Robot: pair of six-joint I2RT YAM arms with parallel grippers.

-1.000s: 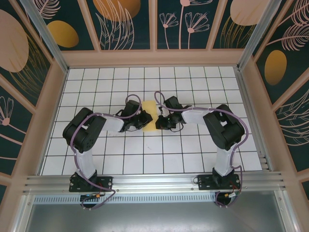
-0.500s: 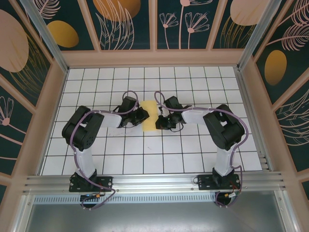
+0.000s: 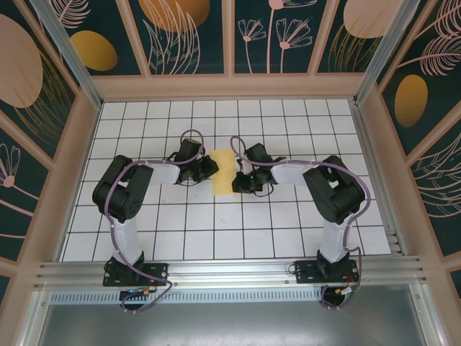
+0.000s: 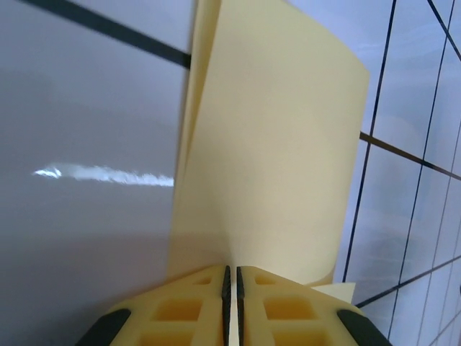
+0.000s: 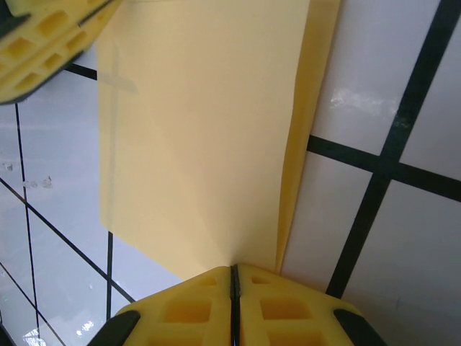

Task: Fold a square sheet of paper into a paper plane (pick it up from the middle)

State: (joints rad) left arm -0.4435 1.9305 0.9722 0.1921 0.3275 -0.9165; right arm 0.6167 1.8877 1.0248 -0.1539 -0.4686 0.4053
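Gridded surface (image 3: pixel 288 216) carries folded square sheet of paper (image 3: pixel 225 173); left fingers (image 4: pixel 184 313) part open, right fingers (image 5: pixel 184 311) clamped shut at opposite edges, probably steadying crease.

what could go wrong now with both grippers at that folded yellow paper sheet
The left gripper is part open and the right gripper shut at opposite edges of the thin folded yellow paper sheet; pulling could tear it. The right gripper's pinch sits right at the paper's edge, so it may slip out. The layers look splayed beside the right gripper, so a crease might set crooked.
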